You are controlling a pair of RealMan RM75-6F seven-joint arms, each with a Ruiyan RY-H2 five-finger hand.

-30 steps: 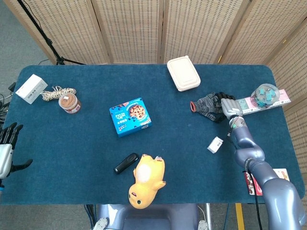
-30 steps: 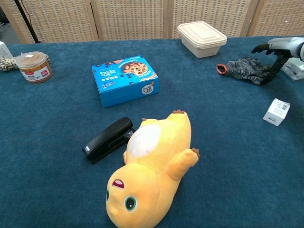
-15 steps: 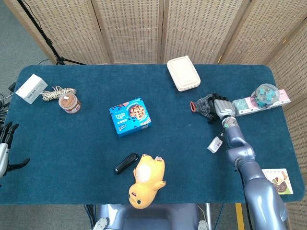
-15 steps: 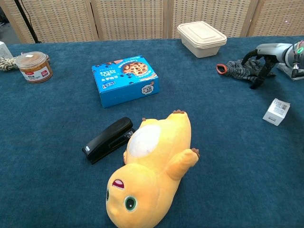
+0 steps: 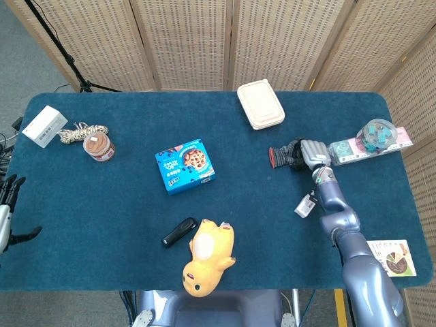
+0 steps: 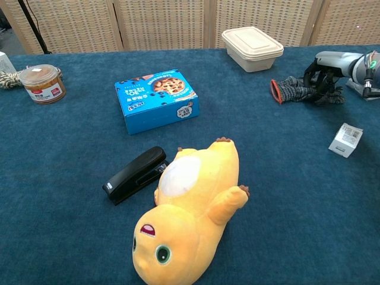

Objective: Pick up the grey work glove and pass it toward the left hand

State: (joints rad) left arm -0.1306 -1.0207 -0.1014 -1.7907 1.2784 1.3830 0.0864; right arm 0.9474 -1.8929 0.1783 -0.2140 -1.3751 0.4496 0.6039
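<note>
Covering the table (image 5: 122, 204) is a deep blue felt-like cloth, and behind its far edge stands a folding screen (image 5: 204, 41) of woven cane panels in pale wooden frames, with grey floor showing at the far left corner

Reaching in from the near right side, the right arm (image 5: 347, 238) stretches away from the robot, and the right hand (image 5: 313, 154) sits palm-down on the grey work glove (image 5: 289, 154), its dark fingers (image 6: 317, 76) curled down and clamped onto the knitted fabric; the glove bunches under them while its orange-rimmed cuff (image 6: 274, 91) pokes out on the side away from the palm, and the glove looks to rest on the cloth

Just behind the wrist, toward the robot, lies a small white box (image 5: 306, 204), and beyond the knuckles on the outer side rests a flat packet (image 5: 354, 150) with a clear round tub (image 5: 376, 133) on it. A beige lidded food tray (image 5: 260, 103) lies farther out, past the fingertips

The left hand (image 5: 8, 211) hangs off the table's left edge, well apart from the glove, its dark fingers spread and holding nothing

Between the two hands sit a blue biscuit box (image 5: 184, 165), a black stapler (image 5: 179, 232) and a yellow plush toy (image 5: 208, 255)
</note>
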